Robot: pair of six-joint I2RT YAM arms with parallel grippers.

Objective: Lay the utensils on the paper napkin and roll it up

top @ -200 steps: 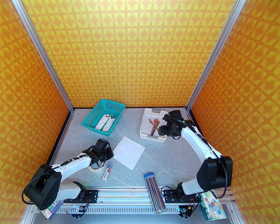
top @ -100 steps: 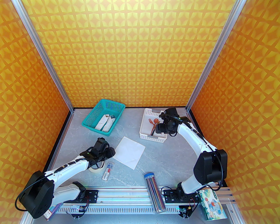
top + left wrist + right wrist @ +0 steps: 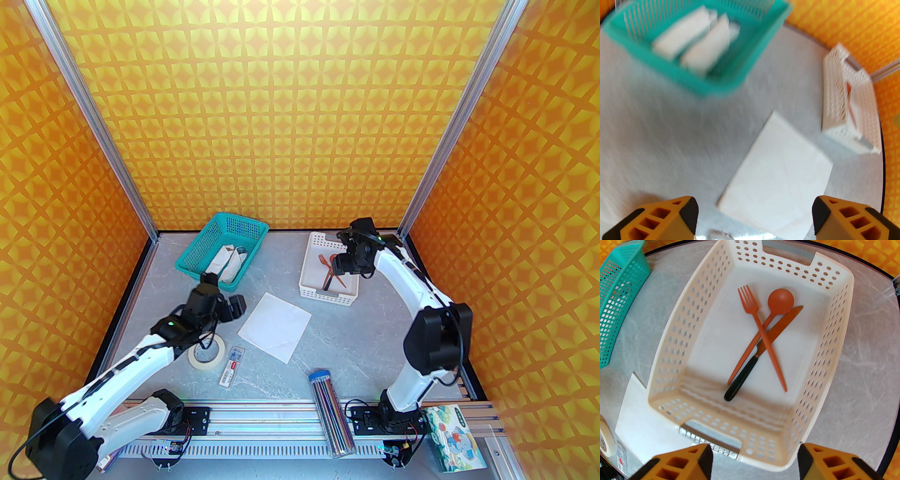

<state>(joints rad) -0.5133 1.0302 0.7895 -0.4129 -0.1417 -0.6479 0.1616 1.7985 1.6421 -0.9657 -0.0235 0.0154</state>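
Observation:
The paper napkin [image 3: 275, 326] lies flat on the grey table, and its surface also shows in the left wrist view [image 3: 778, 173]. My left gripper [image 3: 234, 307] hovers just left of it, open, with nothing between its fingers [image 3: 679, 218]. The utensils lie crossed in the white slotted tray [image 3: 846, 333]: an orange fork [image 3: 761, 333], a reddish-brown spoon [image 3: 780, 301] and a dark-handled knife [image 3: 740, 380]. My right gripper [image 3: 340, 265] hangs open above the tray's near end, clear of the utensils [image 3: 328, 272].
A teal basket [image 3: 197, 253] with white rolled bundles stands at the back left. A tape roll [image 3: 206, 351] and a small clear box [image 3: 233, 365] lie near the left arm. A tube of pencils [image 3: 330, 408] and a tissue pack [image 3: 452, 436] sit at the front.
My left gripper went from shut to open at the napkin's left corner and moved back and left. My right gripper slid left over the white tray.

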